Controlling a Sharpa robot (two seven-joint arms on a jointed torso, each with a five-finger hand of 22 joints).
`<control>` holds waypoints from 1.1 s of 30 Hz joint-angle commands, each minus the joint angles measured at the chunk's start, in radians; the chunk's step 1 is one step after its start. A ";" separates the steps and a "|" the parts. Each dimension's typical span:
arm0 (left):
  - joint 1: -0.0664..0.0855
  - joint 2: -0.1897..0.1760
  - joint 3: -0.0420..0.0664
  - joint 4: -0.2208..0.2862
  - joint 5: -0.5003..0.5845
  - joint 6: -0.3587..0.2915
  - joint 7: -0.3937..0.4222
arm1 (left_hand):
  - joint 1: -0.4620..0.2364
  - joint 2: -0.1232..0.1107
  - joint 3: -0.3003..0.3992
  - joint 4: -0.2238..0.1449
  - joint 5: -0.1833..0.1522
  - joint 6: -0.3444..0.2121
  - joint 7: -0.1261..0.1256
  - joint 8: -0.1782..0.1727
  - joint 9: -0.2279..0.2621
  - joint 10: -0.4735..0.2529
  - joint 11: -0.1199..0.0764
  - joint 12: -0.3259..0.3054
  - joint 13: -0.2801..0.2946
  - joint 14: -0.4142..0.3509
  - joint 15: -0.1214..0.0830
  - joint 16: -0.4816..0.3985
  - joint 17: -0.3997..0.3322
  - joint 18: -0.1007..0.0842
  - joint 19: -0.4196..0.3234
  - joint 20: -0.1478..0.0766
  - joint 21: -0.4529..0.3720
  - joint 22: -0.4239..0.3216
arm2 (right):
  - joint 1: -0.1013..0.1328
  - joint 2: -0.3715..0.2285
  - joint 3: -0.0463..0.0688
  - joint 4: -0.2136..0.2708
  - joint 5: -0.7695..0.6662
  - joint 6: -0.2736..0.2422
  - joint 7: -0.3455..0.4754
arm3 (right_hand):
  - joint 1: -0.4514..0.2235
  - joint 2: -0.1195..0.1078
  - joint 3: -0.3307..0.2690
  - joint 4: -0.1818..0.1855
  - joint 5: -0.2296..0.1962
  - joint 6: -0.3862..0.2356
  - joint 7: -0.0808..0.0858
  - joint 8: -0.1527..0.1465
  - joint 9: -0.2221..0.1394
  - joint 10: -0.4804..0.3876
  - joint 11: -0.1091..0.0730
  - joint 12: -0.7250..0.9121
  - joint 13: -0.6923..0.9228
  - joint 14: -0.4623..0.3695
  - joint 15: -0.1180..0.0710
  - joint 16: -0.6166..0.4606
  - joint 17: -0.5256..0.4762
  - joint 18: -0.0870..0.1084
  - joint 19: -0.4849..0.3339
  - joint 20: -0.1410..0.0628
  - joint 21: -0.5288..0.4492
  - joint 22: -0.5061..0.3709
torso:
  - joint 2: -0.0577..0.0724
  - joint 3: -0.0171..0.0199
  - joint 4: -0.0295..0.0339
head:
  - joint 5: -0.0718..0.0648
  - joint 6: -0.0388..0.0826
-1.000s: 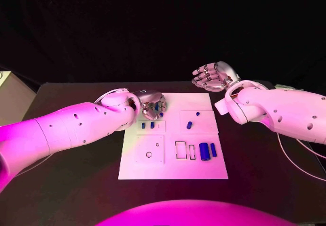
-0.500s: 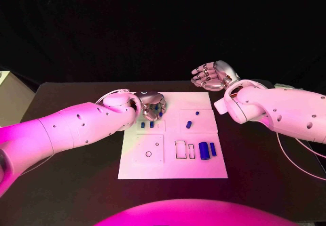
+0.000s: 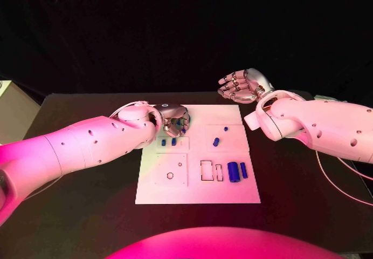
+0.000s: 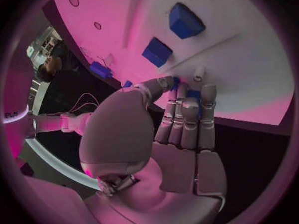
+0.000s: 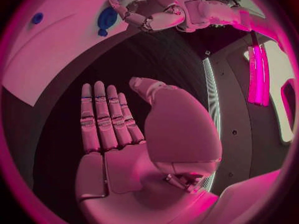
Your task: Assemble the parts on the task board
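The white board (image 3: 198,186) lies mid-counter (image 3: 77,216), blue parts (image 3: 234,172) near its 3 o'clock edge. At its 11 o'clock corner the left hand (image 3: 175,121) pinches a blue part (image 4: 193,93). Off its 1 o'clock corner the right hand (image 3: 242,86) hovers, fingers apart, holding nothing.

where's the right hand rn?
Head view: right hand is off the board, past its far right corner, holding nothing.
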 commanded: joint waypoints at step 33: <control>-0.005 -0.170 0.044 0.173 0.115 -0.044 0.013 | 0.005 0.034 0.020 -0.050 -0.010 0.079 -0.008 -0.038 0.013 0.129 -0.018 -0.106 0.008 0.137 -0.019 0.072 0.148 -0.035 0.136 -0.019 0.117 0.162 | -0.002 -0.005 0.000 -0.001 -0.002 0.023 0.006 | -0.016 0.000 0.000 -0.006 0.007 0.000 0.050 -0.007 -0.003 0.003 0.005 -0.006 -0.007 0.008 0.003 -0.010 -0.006 0.013 -0.003 0.003 -0.003 -0.009 | -0.001 -0.0012 0.0025 | 0.001 0.003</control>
